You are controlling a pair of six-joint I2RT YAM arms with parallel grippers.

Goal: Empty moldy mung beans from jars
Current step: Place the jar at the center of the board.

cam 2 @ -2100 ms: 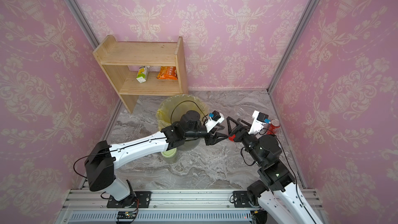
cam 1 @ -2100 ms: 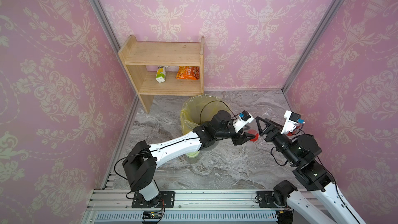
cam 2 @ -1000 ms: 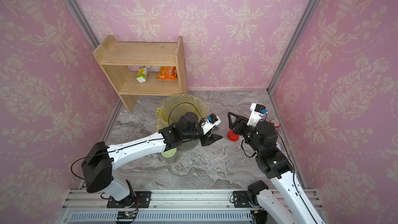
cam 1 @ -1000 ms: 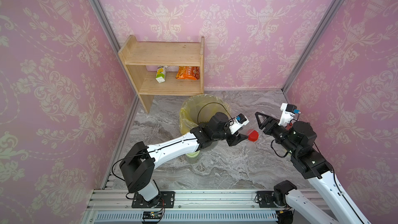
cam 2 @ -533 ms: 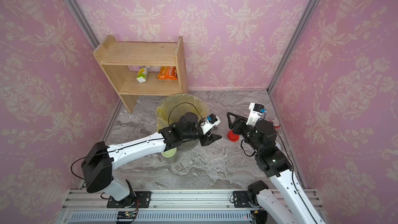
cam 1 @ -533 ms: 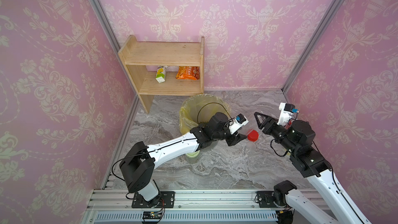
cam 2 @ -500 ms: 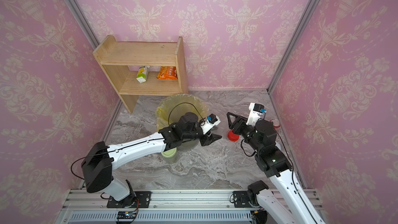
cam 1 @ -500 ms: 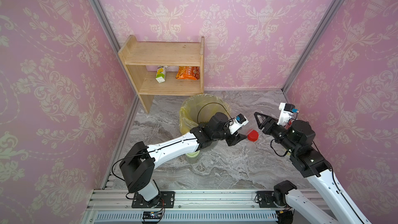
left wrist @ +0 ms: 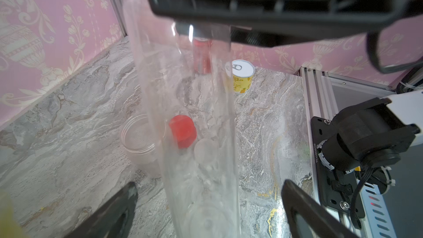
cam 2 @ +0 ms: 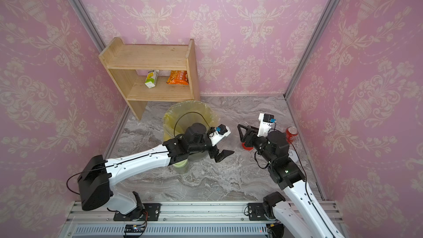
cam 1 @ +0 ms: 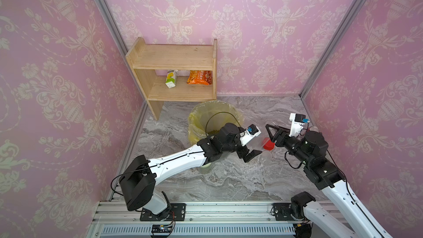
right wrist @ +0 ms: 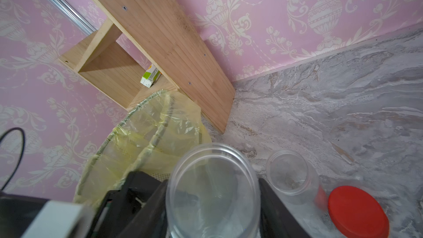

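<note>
Clear plastic jar (right wrist: 212,175), uncapped, is pinched in the right gripper (cam 1: 270,133). The left gripper (cam 1: 253,154) stands spread either side of it, fingers clear of it. Jars total three: this one, an open jar (right wrist: 289,172) on the floor beside one red lid (right wrist: 358,211), and a green-lidded jar (cam 2: 180,164) partly hidden under the left arm. Mung beans (cam 1: 215,132) lie in the yellow-lined bin (cam 1: 194,120). Two cans stand by the right wall: soda can (cam 2: 291,133) and tin (left wrist: 240,76).

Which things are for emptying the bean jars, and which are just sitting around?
For the job: tall clear jar, small open jar, red lid, green-lidded jar, lined bin.
Just lying about: soda can, yellow tin, carton, snack bag, shelf.
</note>
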